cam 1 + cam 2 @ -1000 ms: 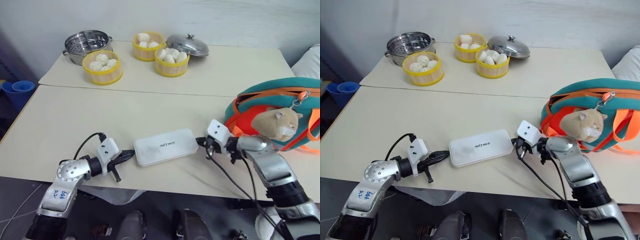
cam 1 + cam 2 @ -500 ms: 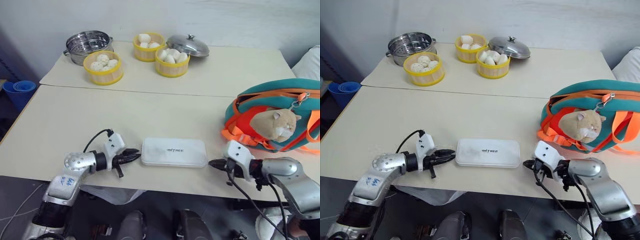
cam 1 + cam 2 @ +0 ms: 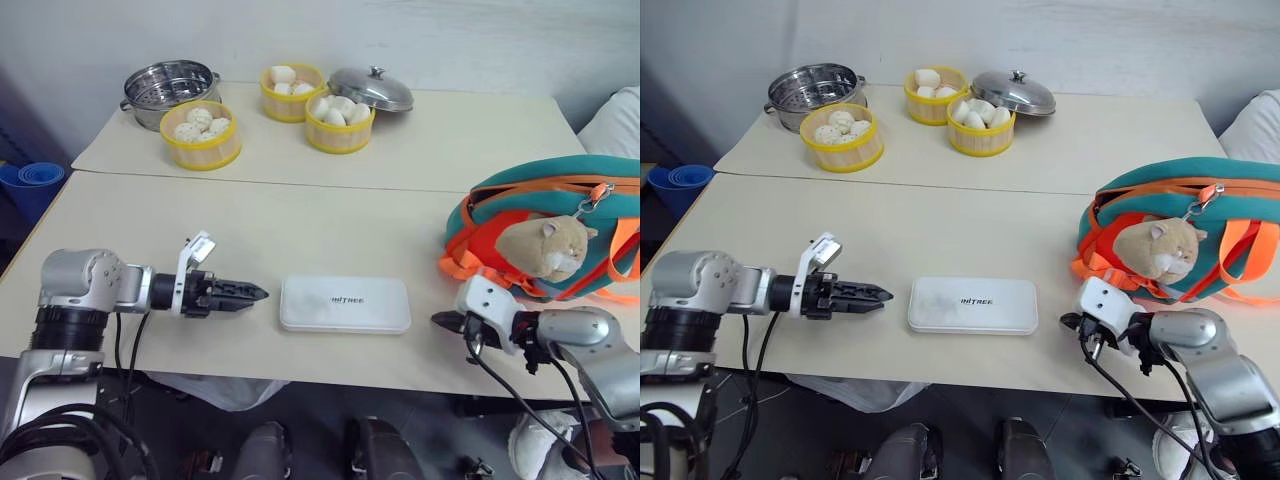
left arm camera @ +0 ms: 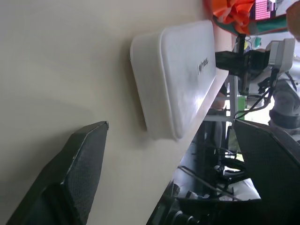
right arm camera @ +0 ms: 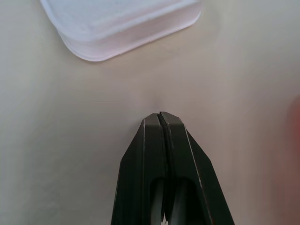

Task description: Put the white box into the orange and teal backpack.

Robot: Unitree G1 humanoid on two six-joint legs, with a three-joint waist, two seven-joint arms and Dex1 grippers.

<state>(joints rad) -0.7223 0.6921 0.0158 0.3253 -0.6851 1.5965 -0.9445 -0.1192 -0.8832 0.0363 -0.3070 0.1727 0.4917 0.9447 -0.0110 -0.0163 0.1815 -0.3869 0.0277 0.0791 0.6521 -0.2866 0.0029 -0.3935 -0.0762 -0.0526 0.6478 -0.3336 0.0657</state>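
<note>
From the head camera, the white box [image 3: 345, 304] lies flat and squared to the near edge of the table [image 3: 300, 215], where a second ago it sat skewed with both grippers at its ends; now the left gripper [image 3: 255, 293] has drawn back just clear of its left end and the right gripper [image 3: 441, 319] has pulled away from its right end toward the orange and teal backpack [image 3: 560, 235], which has stayed at the table's right side. In the left wrist view the left gripper's fingers [image 4: 70, 183] stand wide apart, holding nothing, with the box lying beyond them on the table. In the right wrist view the right gripper's fingers [image 5: 161, 164] are pressed tight together above bare tabletop, empty, with a corner of the box just ahead.
</note>
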